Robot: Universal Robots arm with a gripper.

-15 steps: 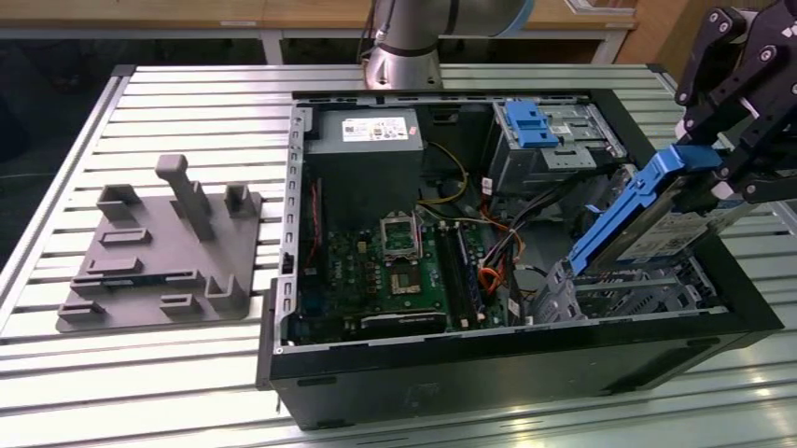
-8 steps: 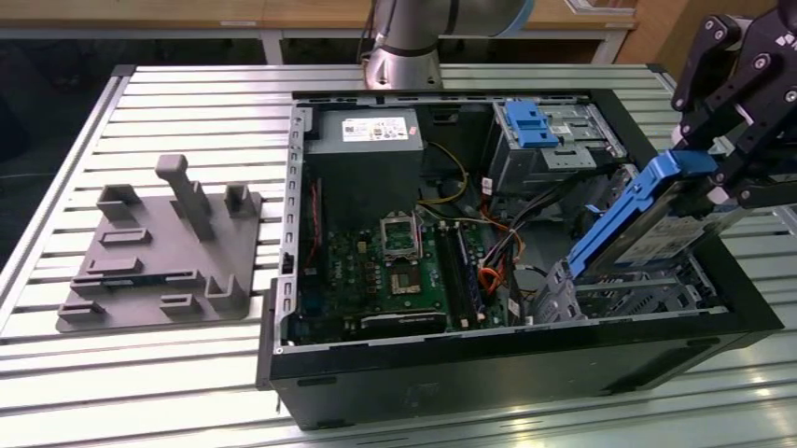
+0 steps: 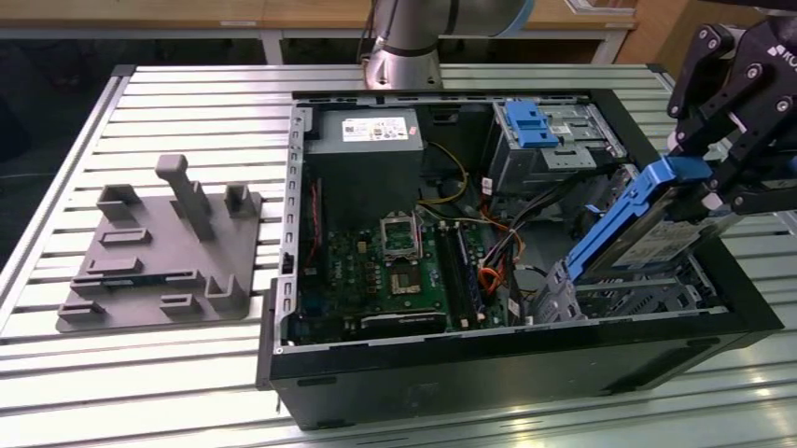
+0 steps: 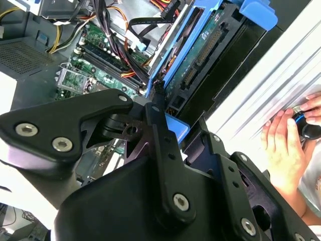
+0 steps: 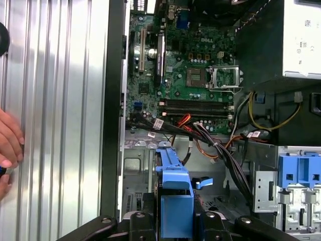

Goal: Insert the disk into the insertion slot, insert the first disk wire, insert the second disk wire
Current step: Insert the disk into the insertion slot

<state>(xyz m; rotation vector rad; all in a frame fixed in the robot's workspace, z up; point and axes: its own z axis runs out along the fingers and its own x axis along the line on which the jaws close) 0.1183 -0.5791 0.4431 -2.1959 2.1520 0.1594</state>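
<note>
Over the insertion slot [image 3: 648, 299] beside the case wall [image 3: 498, 364], the tilted disk [image 3: 648, 229], gripper [image 3: 704, 177] clamped on it.

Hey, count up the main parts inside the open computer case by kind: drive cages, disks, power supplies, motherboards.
Drive cages: 2, the insertion slot and the larger cage
Disks: 1, the disk
Power supplies: 1, the power supply
Motherboards: 1, the motherboard
Total: 5

Open computer case [image 3: 498, 359] and grey fixture [image 3: 149, 271] on a slatted table [image 3: 162, 383].
The fixture lies by the table's edge at the exterior view's left; the case holds a green motherboard [image 3: 386, 271], a power supply [image 3: 368, 135] and loose wires [image 3: 498, 247].
</note>
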